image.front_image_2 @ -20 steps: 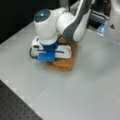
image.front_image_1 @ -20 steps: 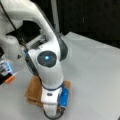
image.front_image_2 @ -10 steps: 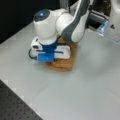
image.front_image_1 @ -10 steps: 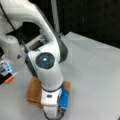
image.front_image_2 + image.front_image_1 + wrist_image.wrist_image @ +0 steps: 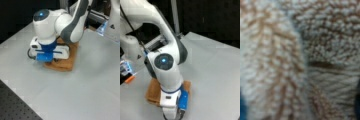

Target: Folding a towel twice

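I couldn't tell how the fingers stood; the gripper [image 5: 46,56] sat pressed low onto the towel [image 5: 65,62], a compact pad under the arm in a front view. I judged lifting might drag the layers open, since terry clings.

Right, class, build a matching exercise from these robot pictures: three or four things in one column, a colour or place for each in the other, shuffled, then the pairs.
Things:
1. soft orange-tan terry towel
2. blue gripper
3. pale grey table
4. round light on the white arm

Descriptions:
A. glowing blue
B. lies small and compact under the arm
C. pressed low on the cloth
D. bare surface around the cloth

Pairs: 1-B, 2-C, 3-D, 4-A
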